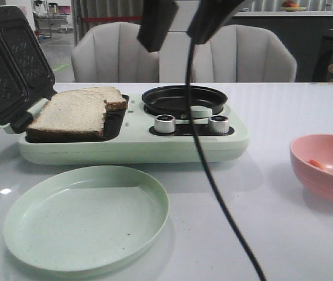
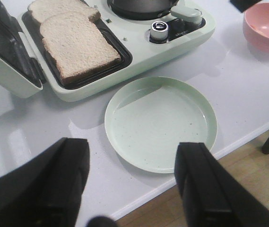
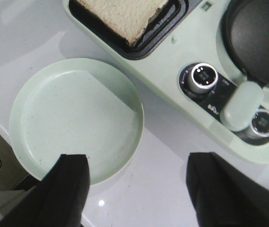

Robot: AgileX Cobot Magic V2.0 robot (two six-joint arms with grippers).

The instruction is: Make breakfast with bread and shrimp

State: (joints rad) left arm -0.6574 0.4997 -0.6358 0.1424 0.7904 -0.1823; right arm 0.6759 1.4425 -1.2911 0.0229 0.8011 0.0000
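Two slices of bread point(image 1: 69, 114) lie overlapping on the dark grill plate of a pale green breakfast maker point(image 1: 131, 149), under its raised lid point(image 1: 5, 64). They also show in the left wrist view point(image 2: 77, 45) and partly in the right wrist view point(image 3: 125, 14). One small orange shrimp point(image 1: 314, 164) lies in a pink bowl point(image 1: 330, 175) at the right. My left gripper point(image 2: 132, 184) is open and empty, high over the table's front edge. My right gripper point(image 3: 136, 189) is open and empty, high above the plate's edge. Two black fingers point(image 1: 157, 23) hang at the top of the front view; they are my right gripper's.
An empty pale green plate point(image 1: 154, 193) sits in front of the maker. A black frying pan point(image 1: 184, 98) sits on the maker's right half behind two silver knobs point(image 1: 165, 123). A black cable point(image 1: 213, 181) hangs across the view. Chairs stand behind the table.
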